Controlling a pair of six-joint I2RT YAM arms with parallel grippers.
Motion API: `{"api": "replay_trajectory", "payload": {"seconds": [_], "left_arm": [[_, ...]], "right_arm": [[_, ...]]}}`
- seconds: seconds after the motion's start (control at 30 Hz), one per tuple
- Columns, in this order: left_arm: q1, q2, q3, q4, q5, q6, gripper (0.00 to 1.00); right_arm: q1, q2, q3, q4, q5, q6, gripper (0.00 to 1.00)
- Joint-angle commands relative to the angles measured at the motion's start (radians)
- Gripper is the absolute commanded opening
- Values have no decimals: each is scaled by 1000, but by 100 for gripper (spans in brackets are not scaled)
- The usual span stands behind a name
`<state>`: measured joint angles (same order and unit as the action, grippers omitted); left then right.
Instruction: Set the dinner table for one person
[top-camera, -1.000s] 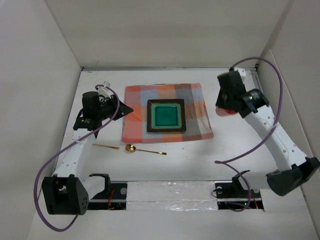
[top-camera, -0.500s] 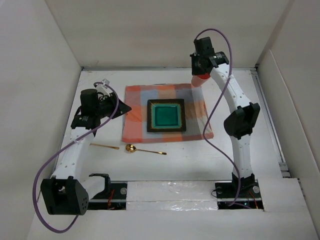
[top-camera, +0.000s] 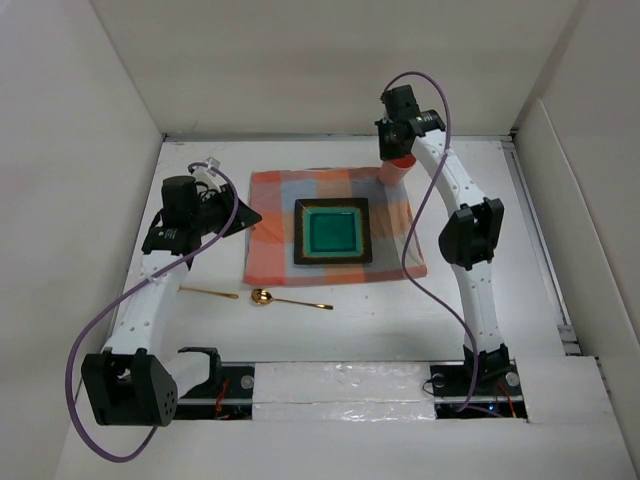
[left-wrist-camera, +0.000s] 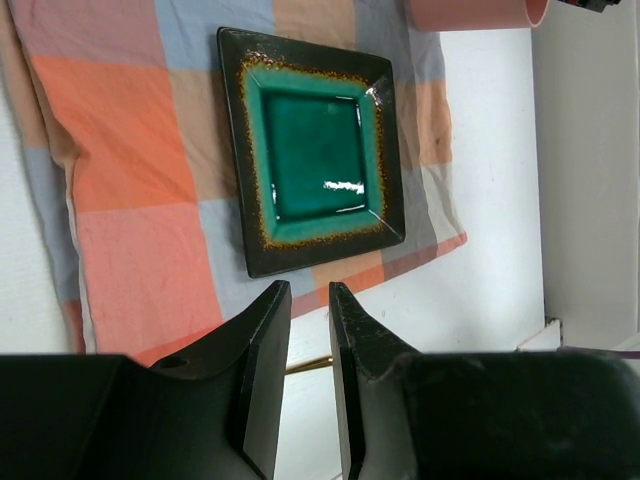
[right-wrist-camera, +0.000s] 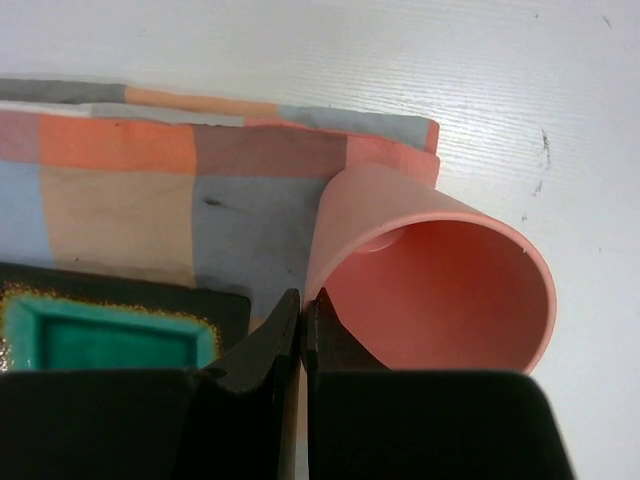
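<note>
- Overhead, the matte white dinner table is carrying a soft orange-and-grey checked cloth mat, with a glossy, dark-rimmed square green plate at the mat's middle.
- 1 slim gold spoon is lying at the plate's 7 o'clock, showing whole only from above.
- The right gripper is pinching the thin wall of a smooth pink cup at the mat's 1 o'clock corner; its wrist view is showing the cup's hollow.
- The left gripper is hanging slightly spread at the mat's 9 o'clock, gripping nothing.

We're looking into a plain white box here: a back wall, a left wall and a right wall are closing it in, soft even light washing over them.
</note>
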<state>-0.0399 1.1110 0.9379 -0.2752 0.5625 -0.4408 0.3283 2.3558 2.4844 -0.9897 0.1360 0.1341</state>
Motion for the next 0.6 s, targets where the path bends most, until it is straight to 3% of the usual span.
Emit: {"api": "replay_trajectory", "payload": {"seconds": [0.0,0.27,0.33,0.37,0.47,0.57], "left_arm": [[-6,4,45,13,-6,24,20],[-6,26,42,22,-6,22,20],[-6,30,44,27,-4,19,20],[-6,32,44,28,-6,19,20],[-6,35,45,28,-4,19,20],[-6,39,47,27,-9,22,20]], "right_arm": [[-2,29,57,36,-15,-16,0],[-2,85,73,36,7,-13,0],[-2,83,77,46,14,-7,12],[-2,79,80,51,14,-4,23],[-2,69,91,72,10,9,39],[-2,57,108,86,-2,18,48]]}}
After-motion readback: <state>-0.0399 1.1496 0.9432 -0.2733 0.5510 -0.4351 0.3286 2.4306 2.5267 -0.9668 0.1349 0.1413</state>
